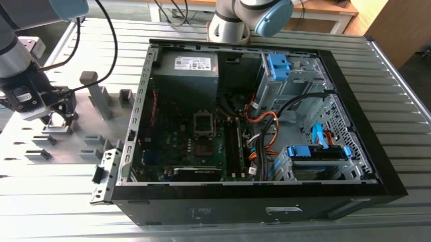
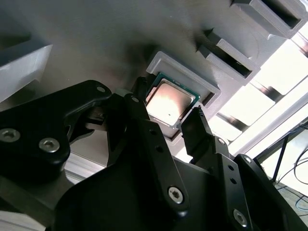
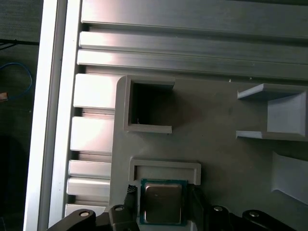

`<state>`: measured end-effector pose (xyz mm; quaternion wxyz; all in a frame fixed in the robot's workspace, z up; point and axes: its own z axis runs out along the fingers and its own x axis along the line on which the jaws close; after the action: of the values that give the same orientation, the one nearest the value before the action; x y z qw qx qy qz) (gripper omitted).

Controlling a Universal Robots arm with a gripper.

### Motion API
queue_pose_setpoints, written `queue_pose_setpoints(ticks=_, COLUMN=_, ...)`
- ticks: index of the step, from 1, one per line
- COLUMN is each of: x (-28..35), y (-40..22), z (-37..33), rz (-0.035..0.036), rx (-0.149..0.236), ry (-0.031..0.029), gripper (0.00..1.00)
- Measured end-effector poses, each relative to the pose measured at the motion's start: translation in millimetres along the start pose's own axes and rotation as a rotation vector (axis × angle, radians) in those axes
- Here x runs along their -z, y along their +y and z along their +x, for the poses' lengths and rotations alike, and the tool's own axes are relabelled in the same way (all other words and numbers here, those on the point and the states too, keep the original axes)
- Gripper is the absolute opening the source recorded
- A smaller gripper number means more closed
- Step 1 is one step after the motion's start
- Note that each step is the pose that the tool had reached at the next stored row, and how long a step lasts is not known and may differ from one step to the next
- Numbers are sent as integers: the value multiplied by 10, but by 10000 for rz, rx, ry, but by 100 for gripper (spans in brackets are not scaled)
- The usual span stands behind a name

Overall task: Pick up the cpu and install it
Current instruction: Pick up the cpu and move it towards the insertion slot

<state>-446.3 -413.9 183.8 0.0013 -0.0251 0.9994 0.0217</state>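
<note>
Second wrist view puts us right on the action: the gripper (image 2: 168,102) is down over the grey holder (image 2: 211,89), and the cpu (image 2: 171,103) sits squarely between the jaws, silvery top facing up, green edge just peeping out around it. The jaws are still closing on the cpu, one finger (image 2: 139,94) beside one edge and its partner beside the opposite edge, not yet clamped on it. First wrist view backs that up: cpu (image 3: 162,202) framed by black fingertips on two sides, and the holder's raised rim (image 3: 166,166) just beyond the jaws. The chip looks seated in its recess, not lifted clear. In the exterior view the gripper (image 1: 59,118) hangs low over the block plate, and the open case (image 1: 269,196) with its socket (image 1: 204,123) lies well apart from the jaws, so nothing is installed yet. Now the danger, as I read it: that is a thin chip about to be held only by its edges, so a grip slightly off-centre could let it pivot or slide out. The holder rim sits just beside it, and any tilt while it comes out could catch a corner and knock it askew. A crooked hold here would carry straight through to the socket, where a skewed chip will not drop in cleanly.
</note>
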Motion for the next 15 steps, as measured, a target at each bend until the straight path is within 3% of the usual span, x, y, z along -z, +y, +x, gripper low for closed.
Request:
queue_pose_setpoints(ticks=12, x=-1, y=0, z=-1, rz=-2, rx=1, ry=9, gripper=56)
queue_pose_setpoints(ticks=15, x=0, y=0, z=-1, rz=-1, rx=1, ry=10, gripper=48)
